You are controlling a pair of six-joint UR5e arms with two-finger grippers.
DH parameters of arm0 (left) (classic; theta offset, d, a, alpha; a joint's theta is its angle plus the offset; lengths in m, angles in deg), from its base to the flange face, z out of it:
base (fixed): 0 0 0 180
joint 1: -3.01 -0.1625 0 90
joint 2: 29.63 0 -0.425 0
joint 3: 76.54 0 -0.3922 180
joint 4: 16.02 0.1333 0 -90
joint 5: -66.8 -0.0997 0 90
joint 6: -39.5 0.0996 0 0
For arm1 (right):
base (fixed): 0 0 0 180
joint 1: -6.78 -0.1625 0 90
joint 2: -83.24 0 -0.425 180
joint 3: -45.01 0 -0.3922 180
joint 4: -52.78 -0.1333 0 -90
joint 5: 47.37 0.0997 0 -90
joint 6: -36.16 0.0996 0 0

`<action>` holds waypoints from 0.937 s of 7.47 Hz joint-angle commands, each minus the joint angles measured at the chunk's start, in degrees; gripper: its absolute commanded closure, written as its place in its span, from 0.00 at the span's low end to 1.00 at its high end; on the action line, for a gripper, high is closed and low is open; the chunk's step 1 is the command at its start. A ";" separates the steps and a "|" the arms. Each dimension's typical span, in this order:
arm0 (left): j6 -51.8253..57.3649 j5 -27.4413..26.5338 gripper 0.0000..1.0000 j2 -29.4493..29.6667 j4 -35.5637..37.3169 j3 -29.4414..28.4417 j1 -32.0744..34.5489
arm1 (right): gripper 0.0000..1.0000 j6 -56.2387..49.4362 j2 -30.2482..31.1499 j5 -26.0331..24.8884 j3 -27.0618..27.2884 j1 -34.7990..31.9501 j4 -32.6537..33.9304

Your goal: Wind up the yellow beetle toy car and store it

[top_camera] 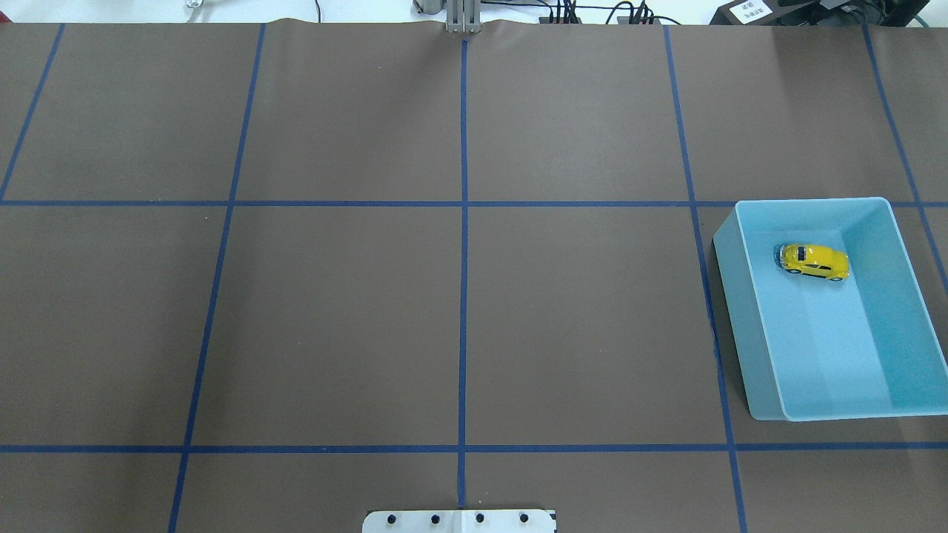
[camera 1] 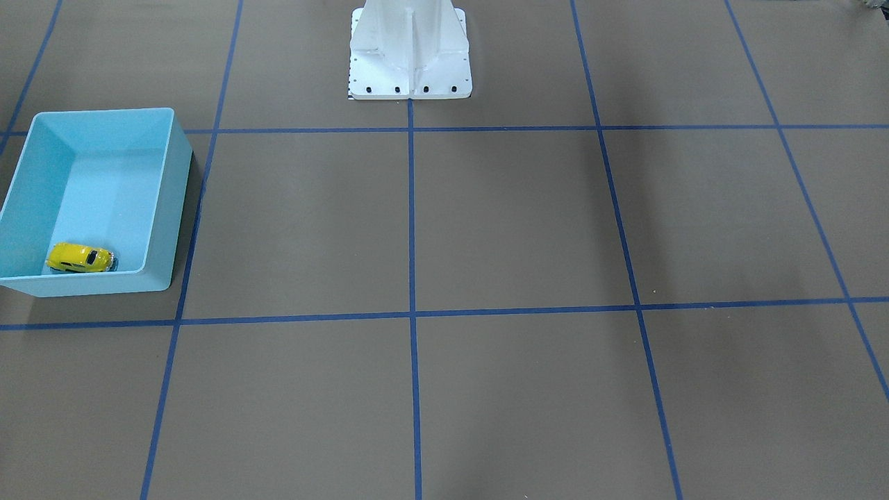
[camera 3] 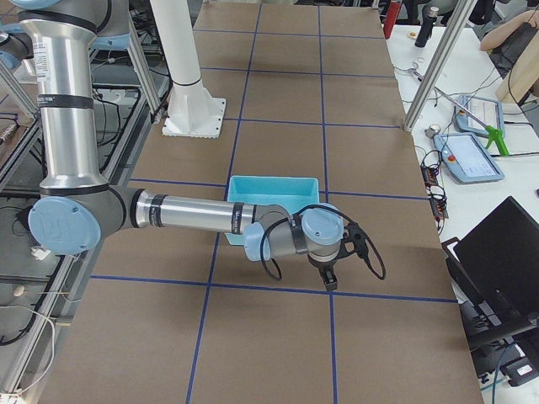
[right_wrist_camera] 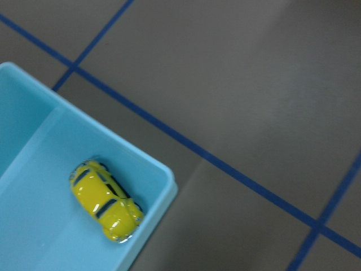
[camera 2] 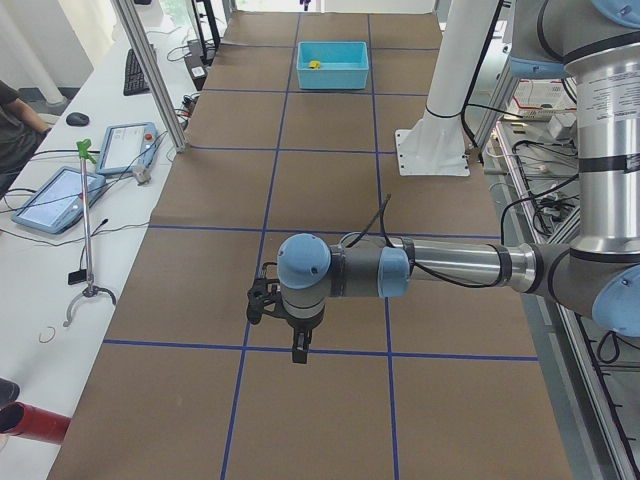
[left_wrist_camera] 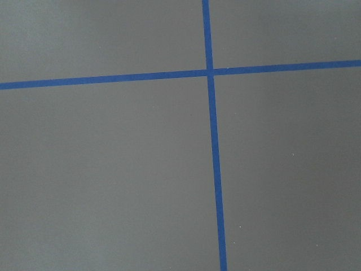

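Observation:
The yellow beetle toy car (camera 1: pixel 80 257) stands on its wheels inside the light blue bin (camera 1: pixel 168 208), close to one corner. It also shows in the overhead view (top_camera: pixel 813 261), inside the bin (top_camera: pixel 735 311), and in the right wrist view (right_wrist_camera: pixel 105 207). My left gripper (camera 2: pixel 297 350) hangs over bare table, far from the bin (camera 2: pixel 333 78). My right gripper (camera 3: pixel 328 279) hangs above the table beside the bin (camera 3: pixel 274 183). Both grippers show only in the side views, so I cannot tell whether they are open or shut. Nothing shows in either.
The brown table is marked with a grid of blue tape lines (top_camera: pixel 464 296). The white robot pedestal (camera 1: pixel 410 62) stands at the robot's edge. A side bench holds tablets (camera 2: pixel 60 195) and a laptop (camera 3: pixel 505 261).

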 commanded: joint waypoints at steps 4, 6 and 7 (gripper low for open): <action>0.00 0.00 0.00 0.00 0.00 -0.15 -0.04 | 0.00 26.92 -3.20 -2.97 -2.04 -0.53 13.80; 0.00 0.00 0.00 0.09 0.00 -0.07 -0.04 | 0.00 25.88 -1.89 -2.98 -0.47 -0.61 13.98; 0.00 0.00 0.00 0.09 0.00 0.02 0.04 | 0.00 24.91 1.25 -2.98 3.46 -0.61 13.98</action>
